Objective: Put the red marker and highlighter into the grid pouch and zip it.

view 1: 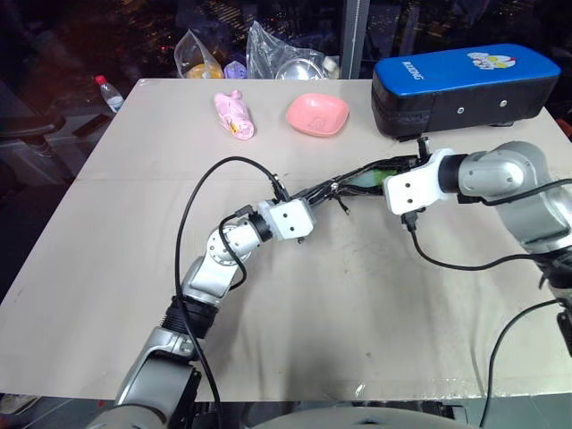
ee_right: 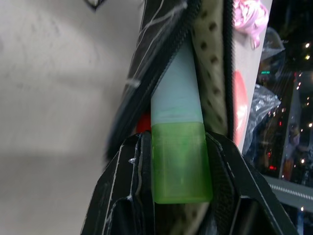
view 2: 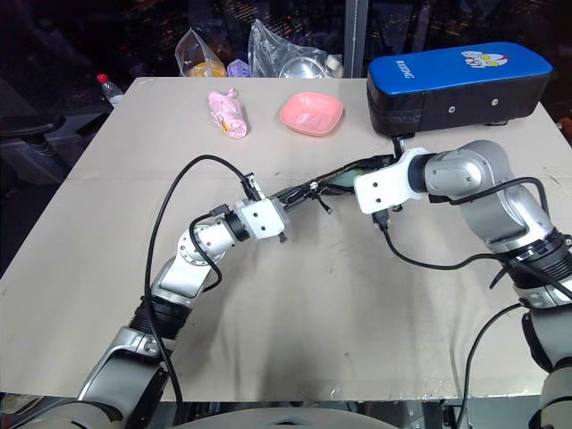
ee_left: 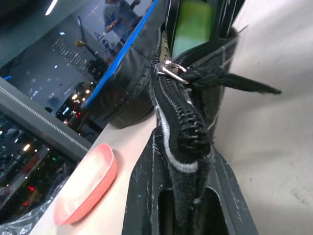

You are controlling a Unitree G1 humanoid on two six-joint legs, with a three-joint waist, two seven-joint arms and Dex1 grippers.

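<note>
Beige table (view 1: 340,295): left gripper (ee_left: 188,161) clamped tight on pouch (ee_left: 215,63) end, lifted mid-table. Right gripper (ee_right: 178,166) pinches highlighter (ee_right: 178,147), pale cap inside the open mouth. Red marker (ee_right: 142,123) glimpsed within.

Head stereo looks down on table (view 1: 107,268); wrist cams close-up.

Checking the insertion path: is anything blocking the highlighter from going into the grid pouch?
Nothing visible. The right claw holds the highlighter, cap first, in the grid pouch opening.
</note>
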